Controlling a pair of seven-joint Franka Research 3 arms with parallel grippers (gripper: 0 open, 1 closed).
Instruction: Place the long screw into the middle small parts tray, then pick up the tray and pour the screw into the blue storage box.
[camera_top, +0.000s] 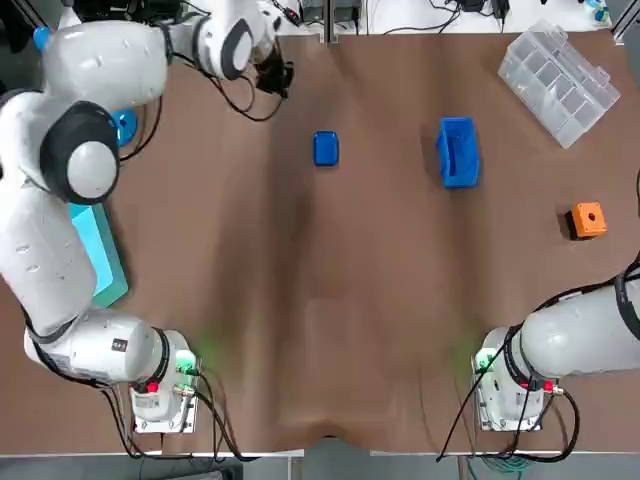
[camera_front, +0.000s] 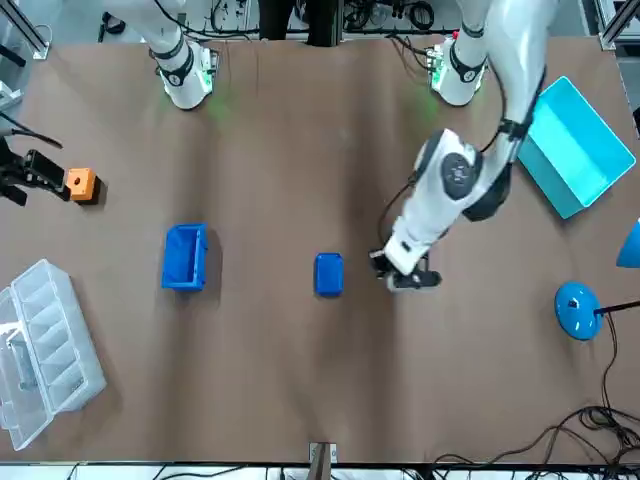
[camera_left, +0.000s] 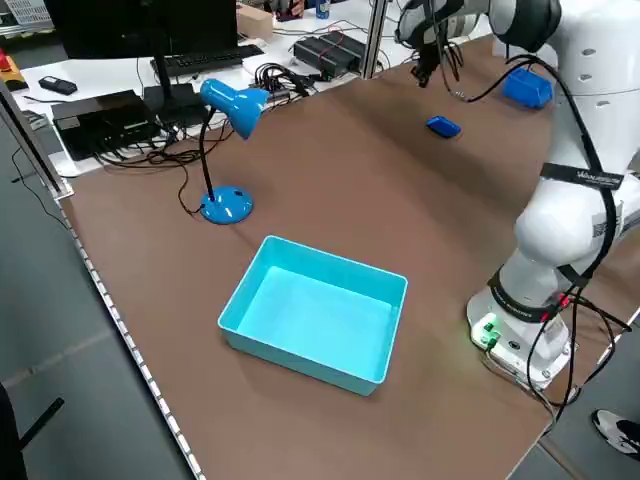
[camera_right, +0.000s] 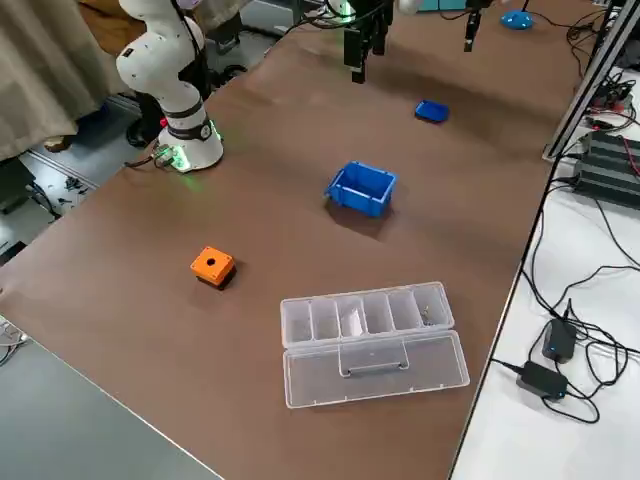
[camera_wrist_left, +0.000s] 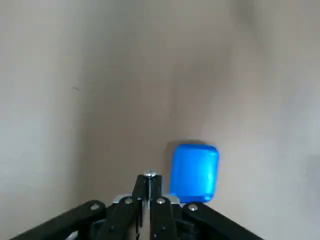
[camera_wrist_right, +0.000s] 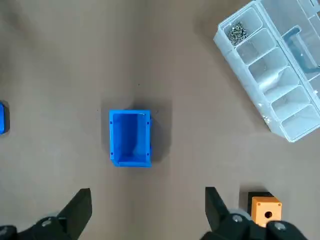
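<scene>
Left gripper (camera_wrist_left: 149, 184) is closed narrow on the long screw (camera_wrist_left: 149, 175). The screw is pinched between the tips and only its head shows in the left wrist view. The gripper hangs over the far-left part of the table (camera_top: 330, 300), about 11 o'clock from the table centre in the top view (camera_top: 275, 75).

The small blue tray (camera_top: 325, 148) lies flat on the table near the gripper, at its 5 o'clock in the top view and just beside the fingertips in the left wrist view (camera_wrist_left: 195, 172). I cannot tell what is inside the tray.

The blue storage box (camera_top: 458, 152) sits at 3 o'clock of the tray, well apart from it, with its open side up (camera_wrist_right: 130, 137).

Right gripper (camera_wrist_right: 147, 200) has its fingers spread wide and holds nothing. It is high over the right side of the table, looking down on the storage box.

An orange button box (camera_top: 588, 220) is at 4 o'clock of the storage box. A clear parts organizer (camera_top: 565, 80) with its lid open is at the far-right corner, 1 o'clock.

A teal bin (camera_top: 100, 260) sits at the left edge at 9 o'clock. A blue desk lamp (camera_left: 225, 150) stands beyond it.
</scene>
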